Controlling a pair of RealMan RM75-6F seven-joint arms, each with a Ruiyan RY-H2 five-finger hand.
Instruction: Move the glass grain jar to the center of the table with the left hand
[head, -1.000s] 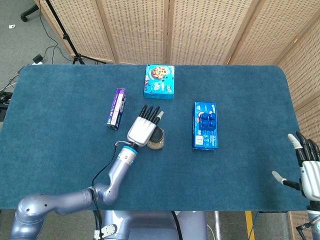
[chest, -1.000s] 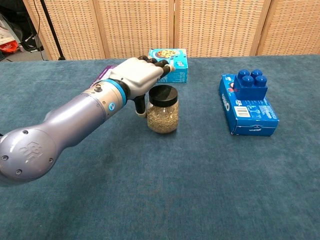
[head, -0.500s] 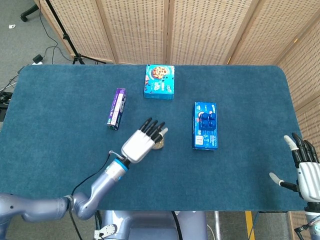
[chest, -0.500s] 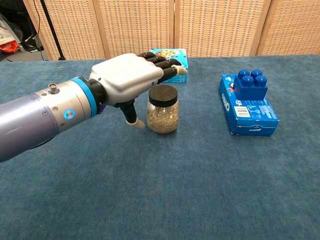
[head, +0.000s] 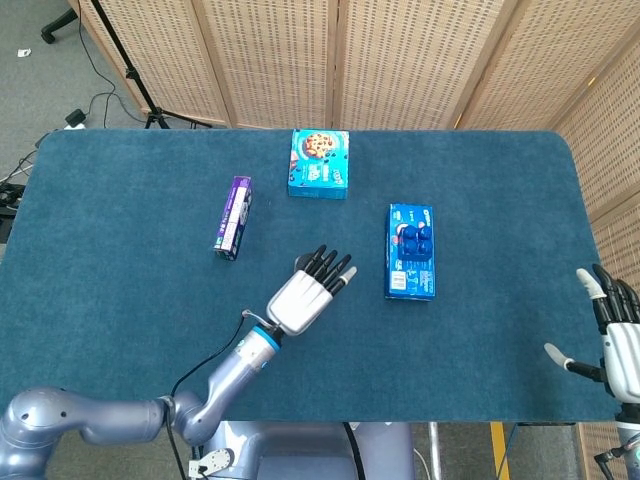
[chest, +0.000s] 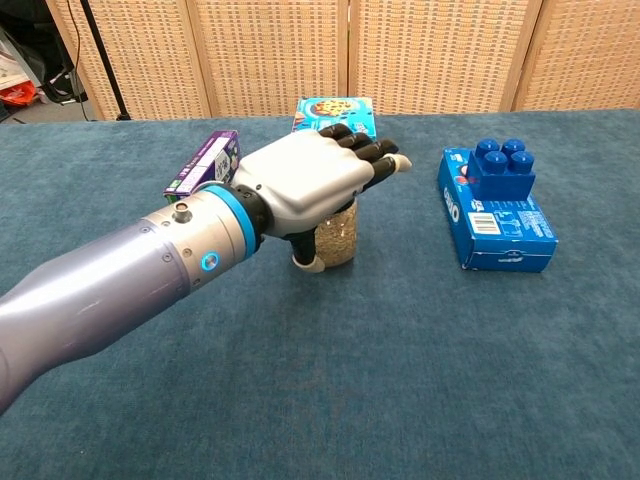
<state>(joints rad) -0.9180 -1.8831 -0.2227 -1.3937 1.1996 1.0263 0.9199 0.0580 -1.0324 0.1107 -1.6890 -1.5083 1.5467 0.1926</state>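
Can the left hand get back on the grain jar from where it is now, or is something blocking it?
Probably yes. The left hand hovers open right over the grain jar, hiding its lid. Nothing lies between them; the purple box and blue box stand well aside.

Lab: wicker screens (head: 400, 60), tripod (head: 125, 65), floor cables (head: 95, 105).
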